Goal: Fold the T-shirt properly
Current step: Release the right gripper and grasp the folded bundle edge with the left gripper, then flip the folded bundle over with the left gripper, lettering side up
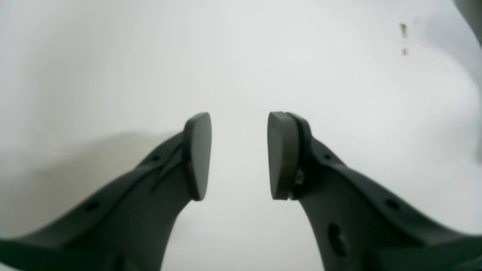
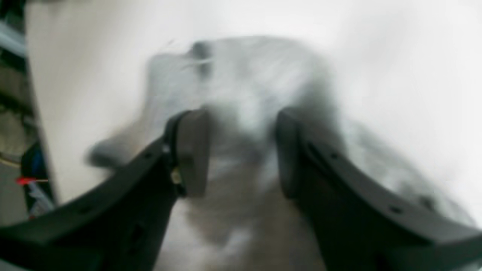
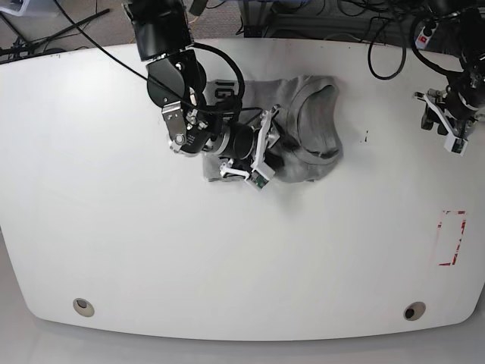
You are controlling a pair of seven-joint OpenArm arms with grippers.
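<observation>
T-shirt point(image 3: 303, 129): bunched, table's point(image 3: 114, 250) far centre. Right gripper point(image 2: 241, 150): over cloth, jaws apart; hold unclear through blur. Left gripper point(image 1: 239, 154): parted, empty, well aside. Advice: pinch one layer at the hem.

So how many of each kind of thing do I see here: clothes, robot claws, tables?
T-shirt: 1
Robot claws: 2, the left gripper over bare table and the right gripper over the shirt
White table: 1
Red tape mark: 1
Total: 5
</observation>
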